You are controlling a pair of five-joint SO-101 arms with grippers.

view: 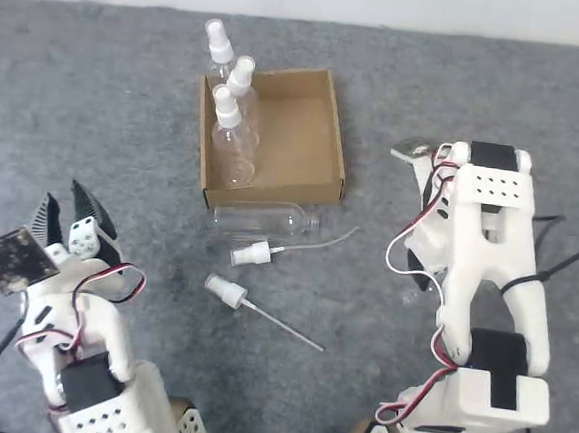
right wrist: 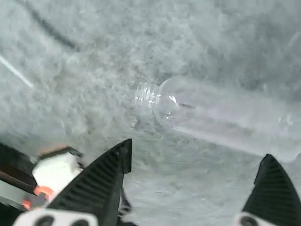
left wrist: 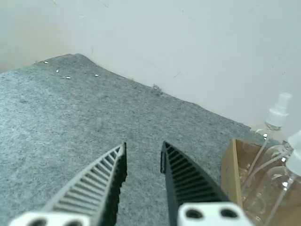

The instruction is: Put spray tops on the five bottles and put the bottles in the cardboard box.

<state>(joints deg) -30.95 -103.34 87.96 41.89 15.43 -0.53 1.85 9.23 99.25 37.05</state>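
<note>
With three spray-topped bottles (view: 235,122) at the 9 o'clock side of the cardboard box (view: 296,137), I have the right gripper (right wrist: 197,150) gaping and empty above an uncapped bottle (right wrist: 211,117) at 3 o'clock. The left gripper (left wrist: 143,150) sits ajar and empty at 8 o'clock. Next, I reckon: descend and clamp the bottle's body.

Table cover (view: 97,111): grey cloth, fuzzy rough nap, matt
Cardboard box (view: 301,137): brown paperboard, matt
Bottles (view: 233,144), incl. uncapped bottle (right wrist: 211,117): clear plastic, smooth, glossy highlights
Spray tops (view: 249,255): white plastic, slight sheen, with thin translucent tubes
Left gripper (left wrist: 144,146), right gripper (right wrist: 197,149): black matt plastic, ribbed faces
Arm shells (view: 488,242): white plastic, smooth
</note>
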